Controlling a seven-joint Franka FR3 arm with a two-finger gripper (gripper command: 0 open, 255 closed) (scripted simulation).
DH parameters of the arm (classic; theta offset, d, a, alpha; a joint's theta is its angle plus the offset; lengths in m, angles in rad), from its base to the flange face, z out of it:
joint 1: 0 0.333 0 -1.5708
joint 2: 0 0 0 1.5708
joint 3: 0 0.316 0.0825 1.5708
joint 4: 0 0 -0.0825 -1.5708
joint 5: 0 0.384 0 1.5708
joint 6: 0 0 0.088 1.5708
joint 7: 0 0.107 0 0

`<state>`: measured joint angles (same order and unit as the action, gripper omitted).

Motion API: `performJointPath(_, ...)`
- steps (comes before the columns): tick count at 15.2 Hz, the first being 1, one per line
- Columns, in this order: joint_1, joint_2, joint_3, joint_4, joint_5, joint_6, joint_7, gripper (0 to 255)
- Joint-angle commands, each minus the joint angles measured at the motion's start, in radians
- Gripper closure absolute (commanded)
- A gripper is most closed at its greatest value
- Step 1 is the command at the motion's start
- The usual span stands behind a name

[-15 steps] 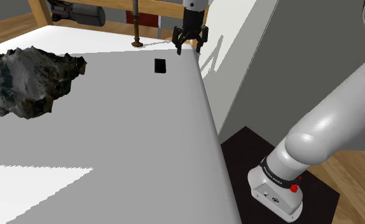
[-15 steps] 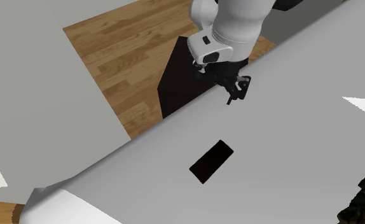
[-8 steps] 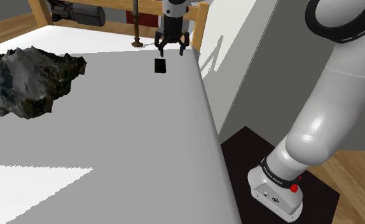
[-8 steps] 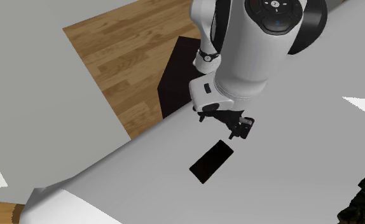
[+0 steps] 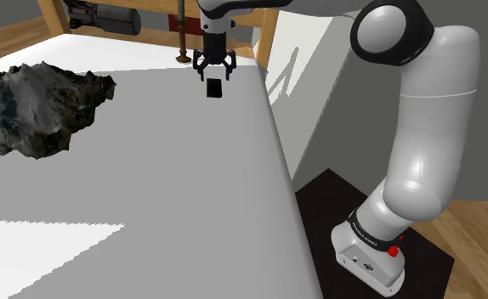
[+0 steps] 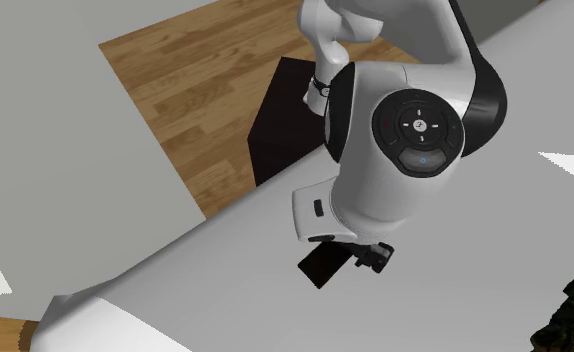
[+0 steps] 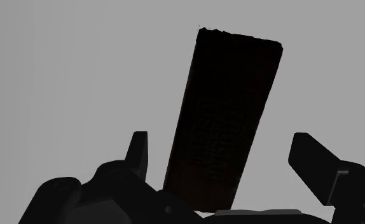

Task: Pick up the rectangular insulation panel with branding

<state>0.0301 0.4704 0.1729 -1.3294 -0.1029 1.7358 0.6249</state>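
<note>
Wrist view: our all-black two-finger gripper (image 7: 219,140) hangs spread over the thin dark rectangular panel (image 7: 229,108) by the edge of the grey surface (image 7: 79,76); closing skewed could spin it.

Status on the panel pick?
Gripper open, above panel. Panel flat on table, between fingers, untouched. Rock far aside, not obstructing.

White arm (image 5: 425,119) stretched far out, fingers (image 7: 311,162) spread apart
</note>
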Motion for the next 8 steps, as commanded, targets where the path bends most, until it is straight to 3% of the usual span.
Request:
performJointPath(1,0.0,0.009,-0.001,-0.013,-0.001,0.022,0.002,0)
performJointPath(6,-0.002,0.013,-0.002,-0.055,-0.003,0.067,0.005,0)
performJointPath(7,-0.002,0.013,-0.002,-0.054,-0.003,0.067,0.005,255)
performJointPath(8,-0.002,0.013,-0.002,-0.054,-0.003,0.067,0.005,255)
